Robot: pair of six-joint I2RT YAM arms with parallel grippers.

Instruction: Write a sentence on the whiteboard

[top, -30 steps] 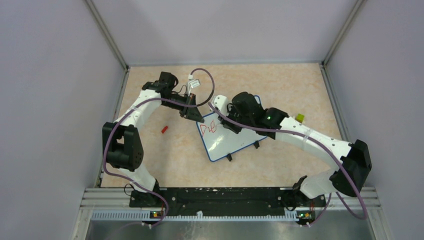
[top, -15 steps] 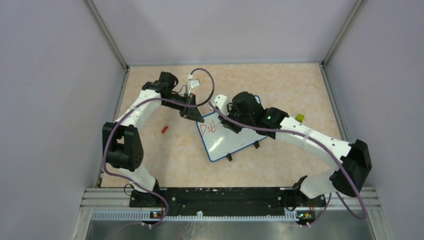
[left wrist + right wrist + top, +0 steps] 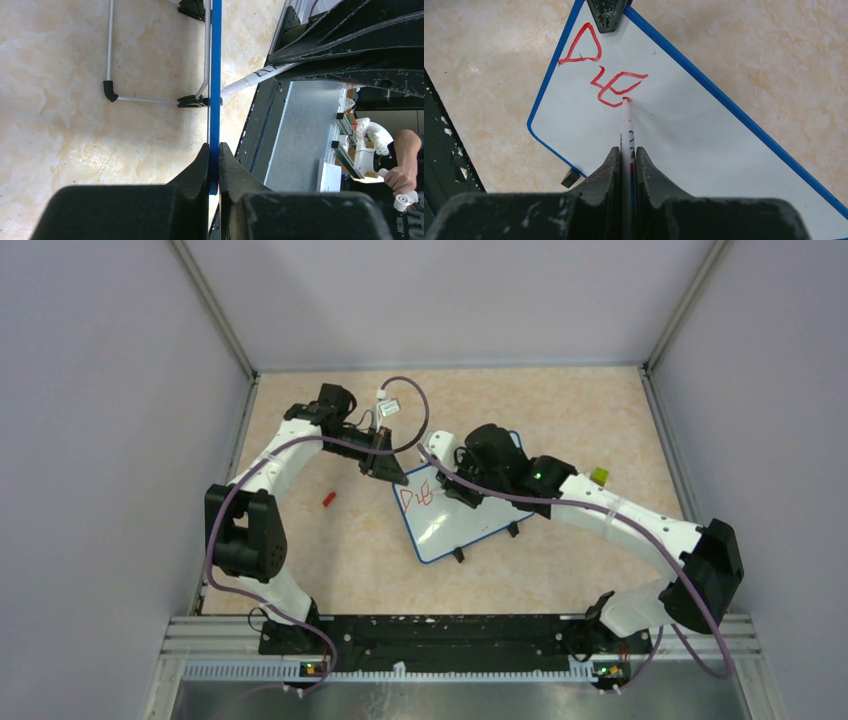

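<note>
My left gripper [image 3: 214, 150] has its jaws clamped on the whiteboard [image 3: 455, 520] rim at its 11 o'clock corner, centre of the tabletop [image 3: 330, 560]. The right gripper [image 3: 628, 152] jaws pinch the marker [image 3: 626, 125], tip on the red letters [image 3: 616, 87].

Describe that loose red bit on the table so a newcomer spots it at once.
Start at the blue-rimmed whiteboard mid-table. Left of it, apart from the board, lies a small red piece on the tabletop. Unlike the red writing, it is off the board.

The red sentence [image 3: 614, 91] on the whiteboard [image 3: 704, 150] reads roughly "Dre"; black print on the marker [image 3: 626, 131] is illegible.
</note>
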